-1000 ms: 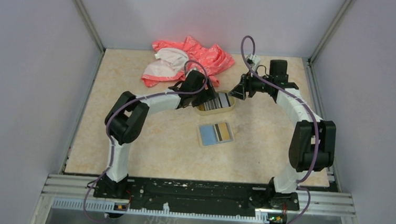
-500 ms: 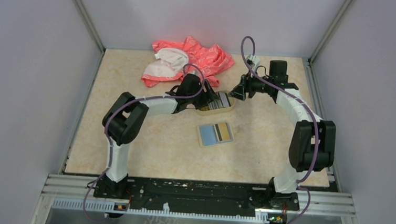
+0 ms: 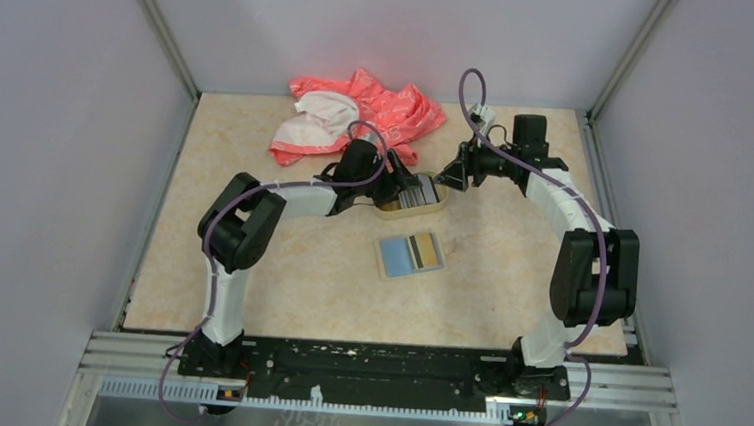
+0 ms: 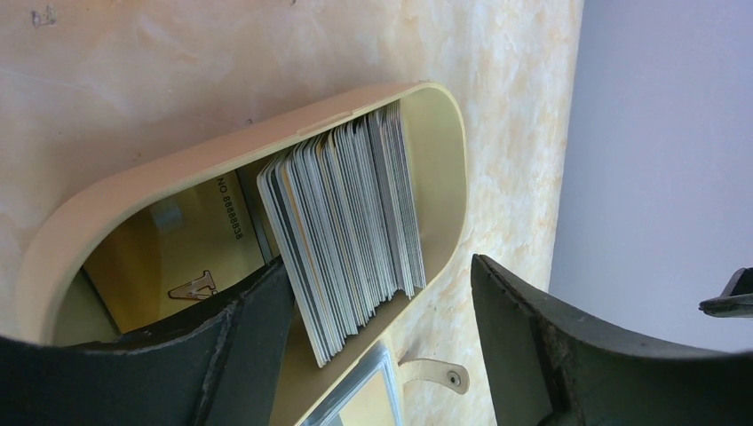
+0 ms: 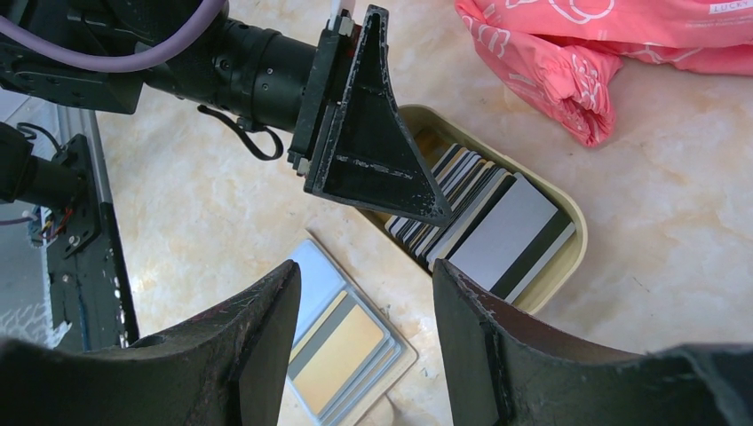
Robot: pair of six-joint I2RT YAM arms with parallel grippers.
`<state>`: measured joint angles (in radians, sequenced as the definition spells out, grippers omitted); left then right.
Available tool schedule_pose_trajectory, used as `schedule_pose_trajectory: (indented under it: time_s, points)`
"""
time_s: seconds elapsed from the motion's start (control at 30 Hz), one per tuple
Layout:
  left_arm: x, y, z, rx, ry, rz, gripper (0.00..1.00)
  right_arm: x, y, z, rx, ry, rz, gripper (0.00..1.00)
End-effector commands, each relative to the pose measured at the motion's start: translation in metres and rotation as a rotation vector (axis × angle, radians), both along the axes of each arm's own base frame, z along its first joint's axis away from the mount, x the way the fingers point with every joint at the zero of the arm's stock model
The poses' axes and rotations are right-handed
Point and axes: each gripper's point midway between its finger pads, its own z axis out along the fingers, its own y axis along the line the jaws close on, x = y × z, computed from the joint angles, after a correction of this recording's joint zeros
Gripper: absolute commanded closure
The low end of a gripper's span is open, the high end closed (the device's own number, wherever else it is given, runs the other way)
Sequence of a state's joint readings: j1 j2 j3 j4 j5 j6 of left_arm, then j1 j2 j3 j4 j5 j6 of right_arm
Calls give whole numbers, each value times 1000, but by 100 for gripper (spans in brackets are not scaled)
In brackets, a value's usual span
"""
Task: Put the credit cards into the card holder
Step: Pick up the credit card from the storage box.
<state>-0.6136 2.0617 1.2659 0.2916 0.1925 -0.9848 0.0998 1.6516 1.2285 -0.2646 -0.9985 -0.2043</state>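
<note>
The credit cards (image 4: pixel 346 231) stand edge-on as a tight stack inside a tan oval tray (image 4: pixel 266 146). My left gripper (image 4: pixel 382 328) is open and low over the tray. One finger (image 4: pixel 240 355) is inside the tray against the stack's side, and the other (image 4: pixel 550 346) is outside the tray wall. In the top view the left gripper (image 3: pixel 397 188) is at the tray (image 3: pixel 438 206). The card holder (image 3: pixel 410 255) lies open on the table nearer to me, showing blue and tan panels. My right gripper (image 5: pixel 364 273) hovers open beside the right end of the tray, with nothing between its fingers.
A crumpled pink and white cloth (image 3: pixel 360 117) lies at the back of the table, just behind the tray. In the right wrist view it (image 5: pixel 604 62) is close to the tray's far side. Grey walls enclose the table on three sides.
My left gripper has shifted slightly left into the tray beside the cards, with its jaws a little narrower. The right arm has not moved.
</note>
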Motion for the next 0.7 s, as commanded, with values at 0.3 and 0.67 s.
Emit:
schedule_pose_trajectory:
  time_s: [0.3, 0.67]
  points:
    - [-7, 9, 24, -48, -25, 9, 28, 2, -2, 17, 33, -53, 15, 44]
    - [-8, 21, 29, -60, -30, 19, 36, 2, -1, 15, 34, -48, 18, 44]
